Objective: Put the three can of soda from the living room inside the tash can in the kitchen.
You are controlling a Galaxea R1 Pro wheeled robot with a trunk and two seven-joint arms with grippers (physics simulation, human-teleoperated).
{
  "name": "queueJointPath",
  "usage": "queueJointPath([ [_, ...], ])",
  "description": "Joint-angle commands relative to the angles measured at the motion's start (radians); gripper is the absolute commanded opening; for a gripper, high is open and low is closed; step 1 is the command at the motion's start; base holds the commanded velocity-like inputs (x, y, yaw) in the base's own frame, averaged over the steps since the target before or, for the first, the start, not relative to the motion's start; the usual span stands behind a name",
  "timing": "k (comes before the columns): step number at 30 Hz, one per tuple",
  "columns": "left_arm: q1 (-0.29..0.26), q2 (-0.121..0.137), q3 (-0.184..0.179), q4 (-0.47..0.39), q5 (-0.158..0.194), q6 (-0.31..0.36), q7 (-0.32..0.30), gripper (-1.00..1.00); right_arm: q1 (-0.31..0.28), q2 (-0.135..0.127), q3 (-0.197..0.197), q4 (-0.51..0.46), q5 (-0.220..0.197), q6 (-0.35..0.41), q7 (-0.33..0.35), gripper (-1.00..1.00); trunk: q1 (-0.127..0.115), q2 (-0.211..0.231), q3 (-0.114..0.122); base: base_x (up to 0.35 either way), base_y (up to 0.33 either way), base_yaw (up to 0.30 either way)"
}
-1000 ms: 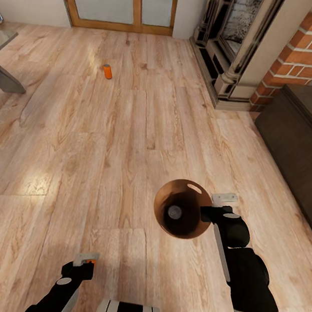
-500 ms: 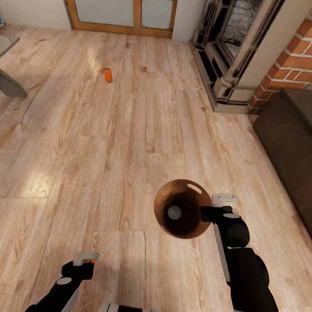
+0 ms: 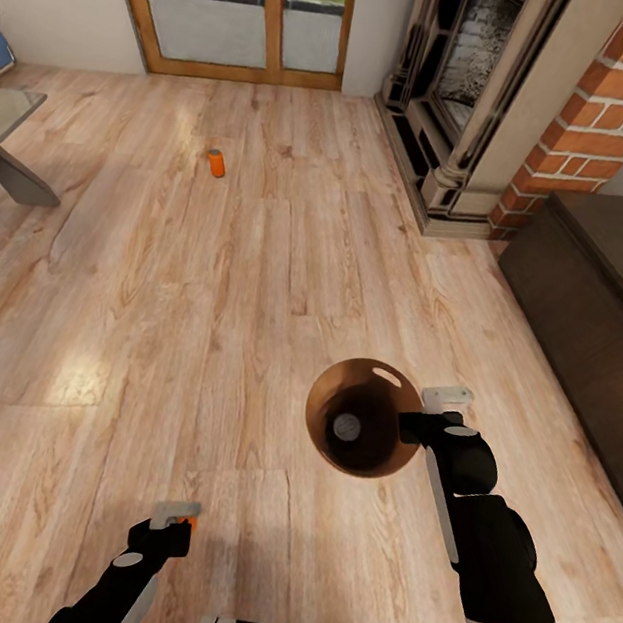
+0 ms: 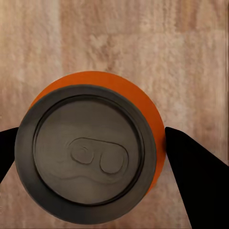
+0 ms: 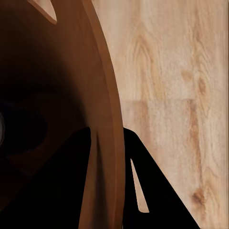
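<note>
Gripping a soda can (image 4: 90, 148) between its fingers, the left pincer (image 3: 173, 520) hangs low over the plank floor (image 3: 196, 333). Clamped on the trash can's (image 3: 365, 417) rim, the right pincer (image 3: 425, 422) holds it aloft, one can (image 3: 347, 424) inside. Beyond it, a third can (image 3: 216, 163) lies near the glass doors (image 3: 247, 2).
</note>
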Motion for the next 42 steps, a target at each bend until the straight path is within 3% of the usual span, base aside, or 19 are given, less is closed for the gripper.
queueJointPath([
  [1,0.0,0.0,0.0,0.0,0.0,0.0,-0.001,-1.0,0.001,0.0,0.0,0.0,-0.007,-0.001,0.003,-1.0,-0.004,0.007,0.005,0.0,0.0,0.0],
  [42,0.0,0.0,-0.002,-0.021,0.0,0.0,-0.003,-1.0,0.056,0.004,0.001,0.003,-0.01,-0.007,0.003,-1.0,-0.161,0.294,0.2,0.0,0.0,0.0],
])
